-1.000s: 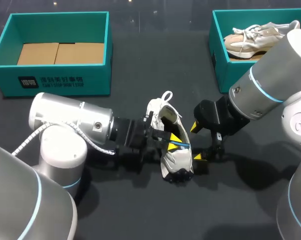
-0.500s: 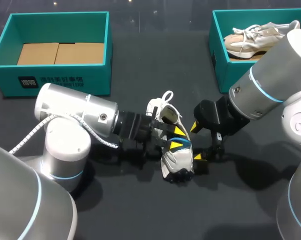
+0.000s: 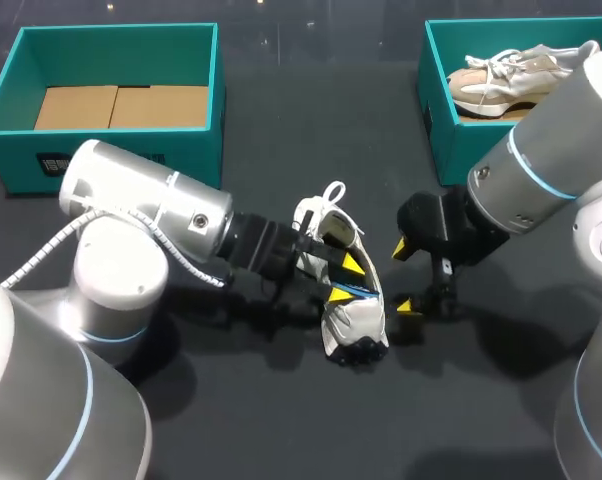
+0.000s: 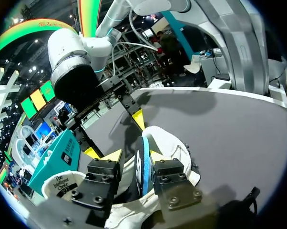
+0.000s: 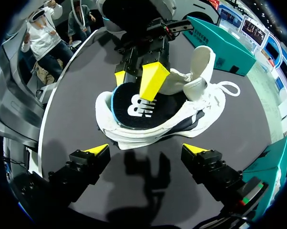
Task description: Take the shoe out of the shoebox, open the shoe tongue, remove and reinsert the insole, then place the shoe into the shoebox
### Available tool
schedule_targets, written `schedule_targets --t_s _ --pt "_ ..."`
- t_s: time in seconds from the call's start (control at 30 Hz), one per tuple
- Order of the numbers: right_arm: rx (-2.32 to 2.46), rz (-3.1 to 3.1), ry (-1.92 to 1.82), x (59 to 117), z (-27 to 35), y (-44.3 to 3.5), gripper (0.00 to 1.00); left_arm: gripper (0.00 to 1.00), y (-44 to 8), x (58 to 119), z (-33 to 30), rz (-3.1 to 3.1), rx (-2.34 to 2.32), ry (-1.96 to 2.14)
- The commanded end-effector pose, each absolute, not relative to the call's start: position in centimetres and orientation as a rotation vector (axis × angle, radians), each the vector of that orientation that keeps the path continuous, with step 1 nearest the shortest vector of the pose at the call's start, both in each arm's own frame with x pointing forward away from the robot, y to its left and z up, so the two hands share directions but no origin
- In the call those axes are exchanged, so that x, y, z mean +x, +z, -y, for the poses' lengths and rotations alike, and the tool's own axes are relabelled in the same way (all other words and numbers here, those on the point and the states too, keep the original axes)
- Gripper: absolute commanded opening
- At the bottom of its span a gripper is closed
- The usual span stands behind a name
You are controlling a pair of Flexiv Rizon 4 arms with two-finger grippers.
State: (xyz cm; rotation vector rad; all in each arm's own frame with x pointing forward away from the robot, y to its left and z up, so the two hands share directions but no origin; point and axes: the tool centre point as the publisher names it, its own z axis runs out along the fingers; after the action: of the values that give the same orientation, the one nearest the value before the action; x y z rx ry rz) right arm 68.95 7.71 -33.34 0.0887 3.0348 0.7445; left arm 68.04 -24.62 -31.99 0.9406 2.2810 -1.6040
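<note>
White mesh trainer with loose laces (image 3: 353,322) lies on the dark matte table (image 3: 281,420), well apart from the teal cardboard shoebox (image 3: 116,28). The left gripper (image 3: 346,278) pinches the thin black foam insole with a blue edge (image 5: 134,109) at the shoe's mouth, probably to work it free. The right gripper (image 3: 405,276) stands spread just beside the shoe, touching nothing, seemingly placed to brace the soft upper

White mesh sneaker (image 3: 356,322), black blue-edged foam insole (image 5: 134,107) with white logo; teal cardboard shoebox (image 3: 196,150); dark grey tabletop (image 3: 281,420).
</note>
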Motion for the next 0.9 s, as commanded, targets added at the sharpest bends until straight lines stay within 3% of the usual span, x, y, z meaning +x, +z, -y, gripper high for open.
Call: schedule_targets --t_s 0.03,0.57,0.9 --pt "0.114 -3.023 0.747 67.8 -4.8 -31.3 1.00 0.33 -31.1 68.1 23.9 -2.339 1.008 -1.558" --pt "0.251 -3.039 0.677 66.9 1.9 -28.7 1.00 0.37 -30.0 69.2 20.6 -2.516 1.213 -1.396" --pt "0.245 -3.042 0.674 66.7 2.4 -28.2 1.00 0.38 -28.3 70.9 19.4 -2.533 1.364 -1.340"
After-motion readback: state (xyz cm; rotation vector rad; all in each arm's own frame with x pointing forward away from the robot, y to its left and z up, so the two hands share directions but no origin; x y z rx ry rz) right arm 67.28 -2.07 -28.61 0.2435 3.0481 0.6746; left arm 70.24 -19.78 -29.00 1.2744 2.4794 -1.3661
